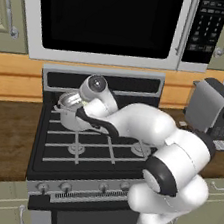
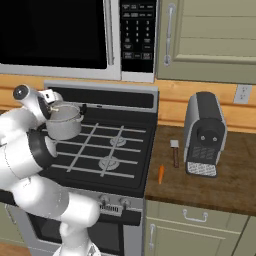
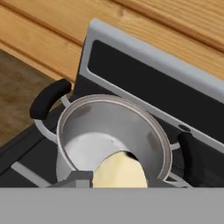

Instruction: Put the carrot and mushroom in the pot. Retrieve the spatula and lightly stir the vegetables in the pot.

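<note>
Kitchen cabinets and a big microwave (image 1: 107, 17) hang over a black stove (image 2: 100, 150), with wooden counter on both sides. On the back left corner of the stove sits the pot (image 1: 72, 112), small and shiny, with dark handles.

The white arm reaches over the stove so that its gripper (image 3: 117, 173) hangs right above the pot. The gripper is pinched tight on a pale, cream thing that I take to be the mushroom (image 3: 119, 171). It is held over the open pot, so a drop should land it inside. In the hand view the pot's bottom looks bare, so I think nothing is in it yet.

On the counter to the right of the stove, the carrot (image 2: 161, 173) lies near the front edge. The spatula (image 2: 175, 152) lies just behind it, close to the coffee machine (image 2: 204, 134). Both wait there, well apart from the pot, for later steps.

Next, I think the gripper needs to open and let the mushroom fall. If it opens off to one side, the mushroom could hit the rim and roll away.
</note>
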Robot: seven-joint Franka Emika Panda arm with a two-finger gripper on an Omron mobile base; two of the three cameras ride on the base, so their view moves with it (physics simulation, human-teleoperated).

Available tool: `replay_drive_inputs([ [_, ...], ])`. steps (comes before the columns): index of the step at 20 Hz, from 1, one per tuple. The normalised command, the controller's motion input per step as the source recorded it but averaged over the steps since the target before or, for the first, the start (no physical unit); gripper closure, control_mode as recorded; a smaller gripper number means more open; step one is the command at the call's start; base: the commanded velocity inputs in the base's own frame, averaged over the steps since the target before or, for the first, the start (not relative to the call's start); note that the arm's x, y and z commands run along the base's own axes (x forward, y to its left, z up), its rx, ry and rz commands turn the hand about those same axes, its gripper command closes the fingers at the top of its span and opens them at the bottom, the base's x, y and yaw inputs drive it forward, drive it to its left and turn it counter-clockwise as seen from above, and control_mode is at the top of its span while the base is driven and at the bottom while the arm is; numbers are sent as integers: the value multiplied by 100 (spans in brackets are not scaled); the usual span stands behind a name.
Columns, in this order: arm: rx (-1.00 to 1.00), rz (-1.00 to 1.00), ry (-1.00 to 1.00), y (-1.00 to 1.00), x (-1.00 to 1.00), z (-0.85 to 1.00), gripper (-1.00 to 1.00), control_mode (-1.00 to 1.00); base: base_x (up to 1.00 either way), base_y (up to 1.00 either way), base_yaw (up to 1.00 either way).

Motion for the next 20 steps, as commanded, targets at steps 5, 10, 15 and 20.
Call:
replay_drive_inputs([
  [5,0,-1,7,0,35,-35,100,-100,0,0,0],
  [10,0,-1,7,5,39,-33,100,-100,0,0,0],
  [15,-1,-2,9,9,26,-39,100,-100,0,0,0],
  [20,-3,-3,4,17,14,-34,-100,-100,0,0,0],
])
